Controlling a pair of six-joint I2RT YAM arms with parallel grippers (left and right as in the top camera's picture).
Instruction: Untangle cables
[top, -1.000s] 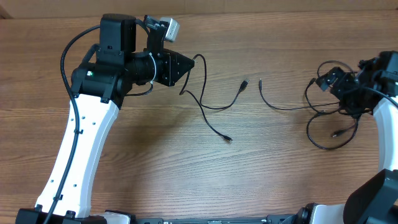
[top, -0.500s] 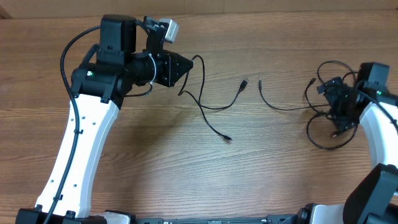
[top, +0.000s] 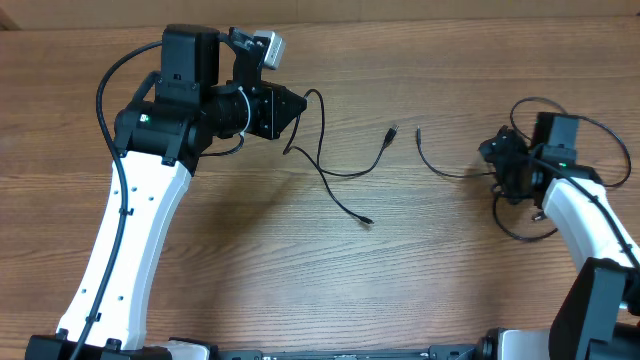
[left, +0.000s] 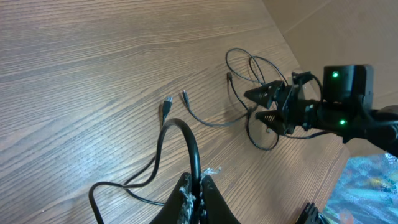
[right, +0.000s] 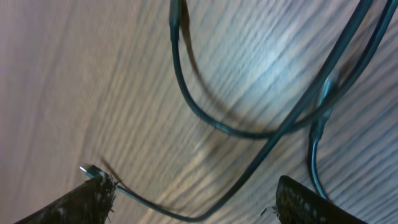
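The job seems partly done: the left claw (left: 194, 182) is clenched on one cable (left: 196, 152), which lies apart mid-table (top: 250, 280), while the open right claw (left: 261, 106) is over two other cables (top: 445, 173), tangled at right.

I can read no writing, number or brand mark anywhere, neither on my own arms nor on the wooden surface (top: 420, 270). The nearest thing to a sign is a pair of small green lights on my right arm (top: 566, 152), and neither has a label beside it that I can make out. At the edge of the left wrist view lies a blue patterned sheet (left: 367, 186), too blurred for me to tell whether it carries any print.
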